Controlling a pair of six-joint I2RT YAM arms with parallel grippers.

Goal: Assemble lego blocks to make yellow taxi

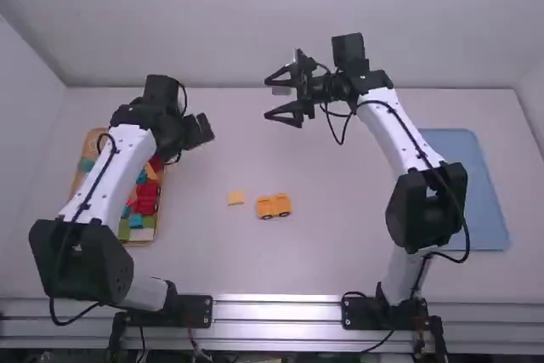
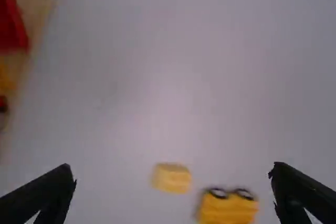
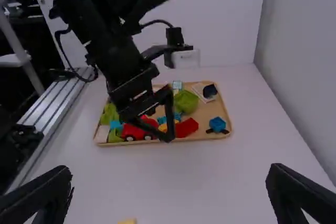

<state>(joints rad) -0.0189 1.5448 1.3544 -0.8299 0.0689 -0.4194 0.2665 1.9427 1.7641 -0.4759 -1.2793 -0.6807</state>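
At mid-table [image 1: 323, 235] lie yellow blocks [image 1: 273, 206] — boxy (one wheeled).

In the high view, around the wheeled yellow block [image 1: 274, 206], the counter [image 1: 276, 257] offers passage from five to seven o'clock and at eleven, between left gripper [image 1: 202, 128] and right gripper [image 1: 270, 98]. Obstacles: small yellow block [image 1: 235, 198] near at nine, wooden tray [image 1: 160, 214] beyond; right arm [image 1: 399, 144] from two to four.
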